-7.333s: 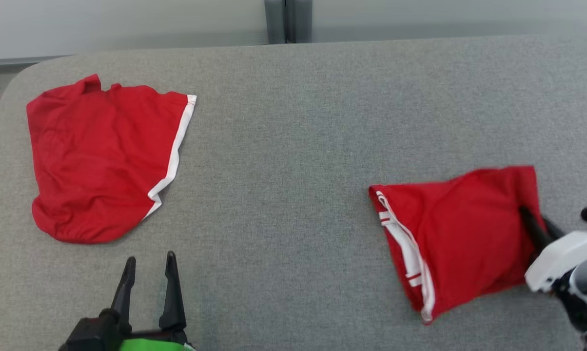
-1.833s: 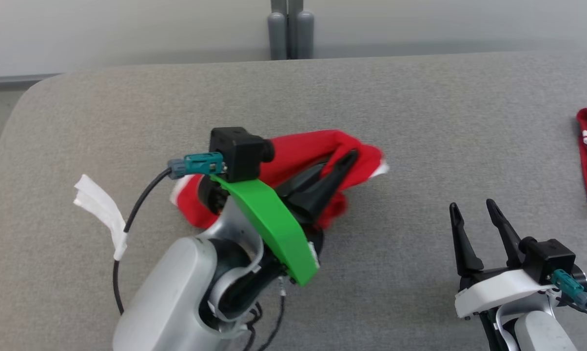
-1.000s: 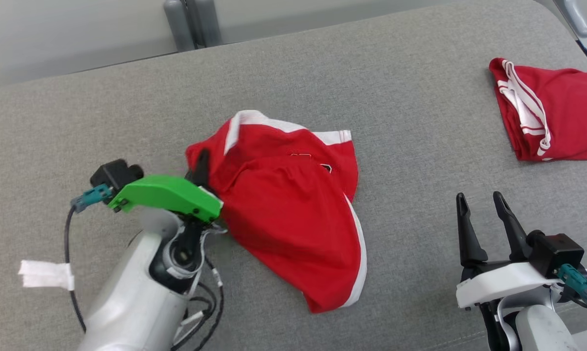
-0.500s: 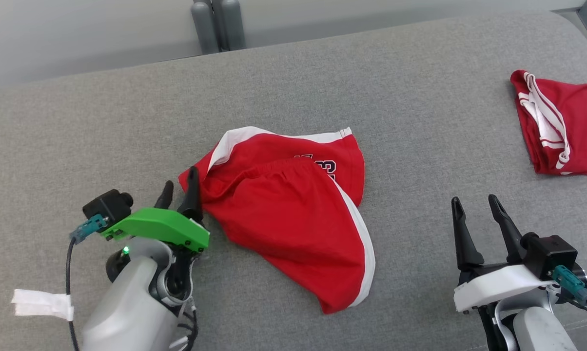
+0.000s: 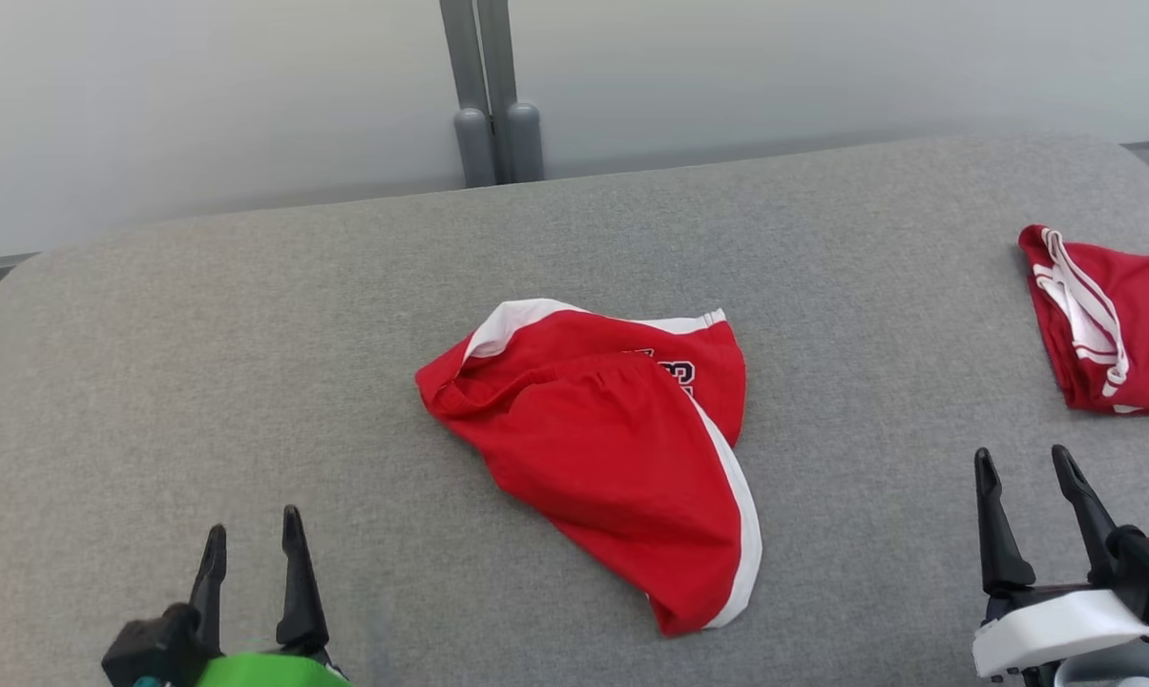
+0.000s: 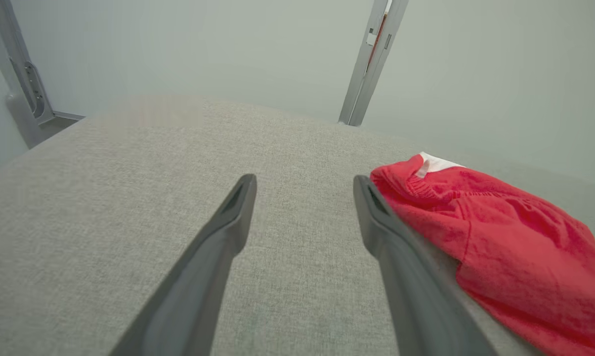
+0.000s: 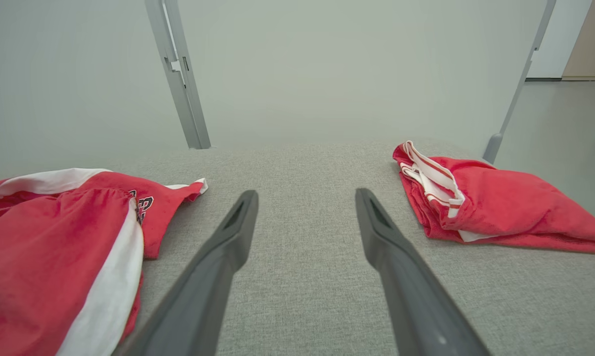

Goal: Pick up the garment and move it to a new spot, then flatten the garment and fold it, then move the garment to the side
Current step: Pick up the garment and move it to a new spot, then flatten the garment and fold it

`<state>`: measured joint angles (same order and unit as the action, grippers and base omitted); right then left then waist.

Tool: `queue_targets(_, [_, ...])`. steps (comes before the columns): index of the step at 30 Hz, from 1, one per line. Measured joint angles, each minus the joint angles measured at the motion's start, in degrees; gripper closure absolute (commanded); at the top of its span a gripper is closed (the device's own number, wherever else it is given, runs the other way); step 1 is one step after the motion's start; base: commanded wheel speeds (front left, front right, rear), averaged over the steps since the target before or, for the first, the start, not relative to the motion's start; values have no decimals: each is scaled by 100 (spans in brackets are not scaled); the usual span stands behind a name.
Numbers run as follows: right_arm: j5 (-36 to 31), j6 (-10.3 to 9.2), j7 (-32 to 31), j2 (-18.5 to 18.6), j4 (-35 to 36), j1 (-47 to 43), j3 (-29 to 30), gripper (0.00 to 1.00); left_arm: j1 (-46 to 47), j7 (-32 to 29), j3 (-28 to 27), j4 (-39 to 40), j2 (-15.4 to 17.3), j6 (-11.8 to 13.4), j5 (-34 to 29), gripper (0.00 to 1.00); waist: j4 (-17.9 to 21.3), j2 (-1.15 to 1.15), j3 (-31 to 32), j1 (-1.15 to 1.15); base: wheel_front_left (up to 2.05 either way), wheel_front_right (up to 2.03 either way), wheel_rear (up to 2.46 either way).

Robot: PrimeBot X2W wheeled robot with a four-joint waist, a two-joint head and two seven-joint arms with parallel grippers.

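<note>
The garment, red shorts with white trim and dark lettering, lies crumpled in the middle of the grey table. It also shows at the right of the left wrist view and at the left of the right wrist view. My left gripper stands open at the lower left, well clear of the cloth, nothing between its fingers. At the lower right my right gripper is open and empty too, to the right of the garment.
A second red garment with white stripes lies folded at the table's far right edge, also in the right wrist view. Grey posts stand behind the table against a pale wall.
My left gripper opened, let go of the garment's left corner and drew back to the lower left. The garment stays spread in the middle. The head camera shifted.
</note>
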<state>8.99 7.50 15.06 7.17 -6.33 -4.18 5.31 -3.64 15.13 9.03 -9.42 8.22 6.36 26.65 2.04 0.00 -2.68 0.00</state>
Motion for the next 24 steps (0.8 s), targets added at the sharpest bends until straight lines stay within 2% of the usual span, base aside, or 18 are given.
queue_targets(3, [-11,0,0,-2,53,-134,96,0,-383,0,-271,260,-168,-125,-471,0,-113,0,100,0,0,0,0])
queue_targets(9, [-57,0,0,-101,77,-372,364,0,-999,-1,-880,523,-441,-336,-981,0,-269,0,281,0,0,0,0])
queue_targets(17, [-85,0,0,-171,16,-446,410,0,-1093,0,-1133,554,-526,-567,-1134,0,-415,0,372,0,0,0,0])
queue_targets(24, [-107,0,0,-163,4,-405,322,0,-1068,0,-1158,542,-530,-565,-1098,0,-368,0,362,0,0,0,0])
